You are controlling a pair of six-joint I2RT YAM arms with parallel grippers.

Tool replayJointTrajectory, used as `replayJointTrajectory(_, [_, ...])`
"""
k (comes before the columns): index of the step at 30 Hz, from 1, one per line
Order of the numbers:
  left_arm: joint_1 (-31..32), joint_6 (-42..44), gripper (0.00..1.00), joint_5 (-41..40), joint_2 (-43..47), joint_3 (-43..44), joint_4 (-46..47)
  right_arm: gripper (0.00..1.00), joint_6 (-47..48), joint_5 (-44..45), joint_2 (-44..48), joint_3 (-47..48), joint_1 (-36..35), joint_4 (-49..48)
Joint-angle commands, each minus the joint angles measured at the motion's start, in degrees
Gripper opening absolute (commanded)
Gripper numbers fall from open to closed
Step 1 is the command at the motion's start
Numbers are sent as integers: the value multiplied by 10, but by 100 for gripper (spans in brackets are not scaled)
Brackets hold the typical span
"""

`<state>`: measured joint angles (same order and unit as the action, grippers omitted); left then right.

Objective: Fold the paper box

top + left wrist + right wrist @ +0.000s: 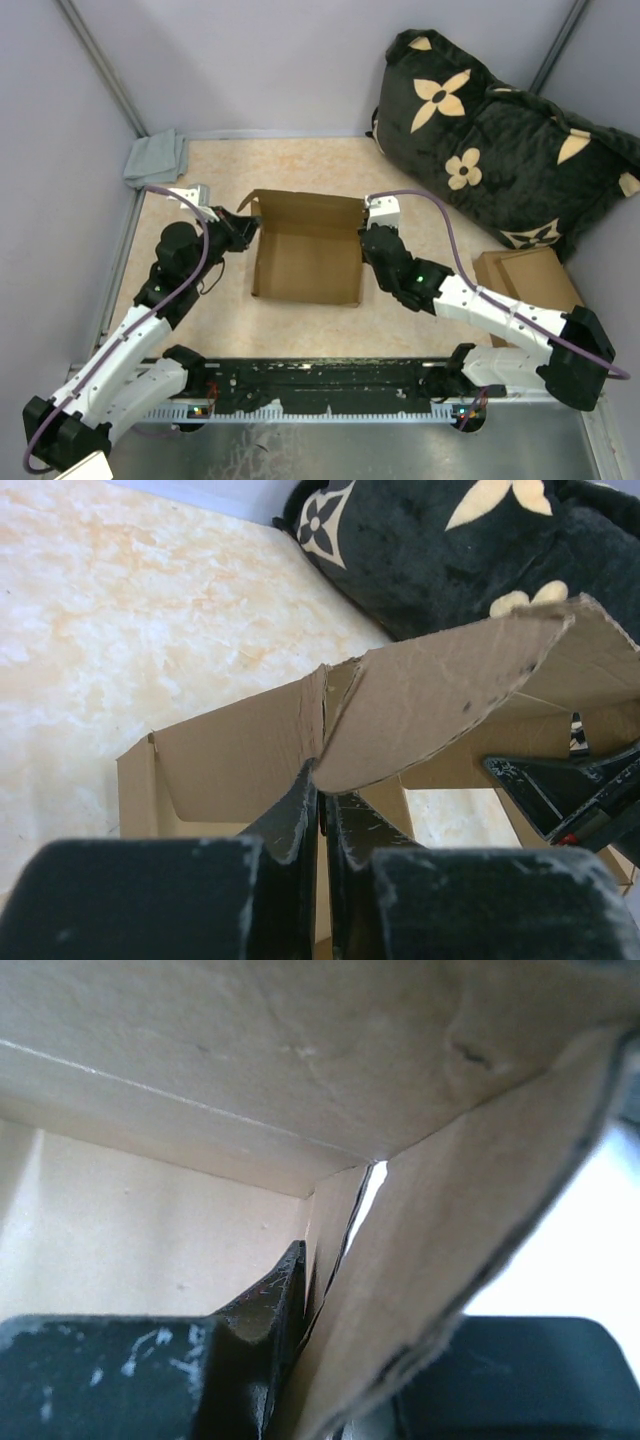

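1. At mid-tabletop point(300, 165), seen from above, the paper box point(305, 265) sits as an open tray between the two arms. The left gripper point(246, 228) pinches its left wall near the far corner and the right gripper point(367, 236) pinches its right wall. I judge that the side-wall step is in hand: the walls are raised but nothing looks locked. There is open room beyond the far wall. A dark cushion point(500, 150) and a stack of flat cardboard point(530, 272) crowd the right side.
2. From the left wrist, the left gripper point(320, 780) is drawn narrow on a cardboard edge at the box point(430, 690) corner. A bent flap leans, tilted, over the interior. The next move likely calls for turning that flap down along its crease while keeping the wall from splaying.
3. From the right wrist, the right gripper point(330, 1290) clamps the side wall of the box point(250, 1040), with one finger inside and the other mostly hidden outside. Light shows through the corner slit, so I cannot tell whether any tab is seated.
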<state>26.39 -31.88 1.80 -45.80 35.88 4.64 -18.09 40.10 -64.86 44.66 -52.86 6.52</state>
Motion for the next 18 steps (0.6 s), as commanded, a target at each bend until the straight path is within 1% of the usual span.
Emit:
replayJointTrajectory(1, [8,22,8,2,12,30,7,12,25,14,17,46,-12,-24])
replayJointTrajectory(6, [7,11,8,15,13,11,8,12,22,8,10,50,-12,-22])
replayJointTrajectory(10, [8,-6,8,22,21,-28,18,12,2,-3,2,37,-12,-26])
replayJointTrajectory(14, [7,-9,8,21,33,-58,12,12,-13,-16,-3,18,-12,-35])
replayJointTrajectory(18, [8,-7,8,16,53,-79,-11,12,-43,-43,-9,7,-12,-18])
